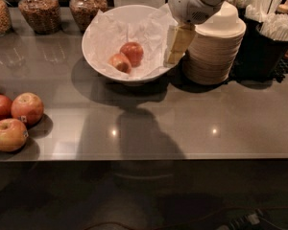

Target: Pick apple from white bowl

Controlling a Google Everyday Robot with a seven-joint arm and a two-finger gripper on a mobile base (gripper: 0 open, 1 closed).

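Observation:
The white bowl (90,49), wide and lined with crinkled white paper, stands at the back middle of the grey counter. Inside it lie the small deep red apple (133,51) and, touching it at the front left, a paler orange apple (120,62). My gripper (177,46) hangs down from the white arm at the top right. It is over the bowl's right rim, to the right of the red apple and above it, and holds nothing that I can see.
A stack of small cream bowls (216,49) stands just right of the gripper. Black holders with straws (273,32) are at the far right. Glass jars (38,11) line the back left. Larger stickered apples (26,108) lie at the left edge.

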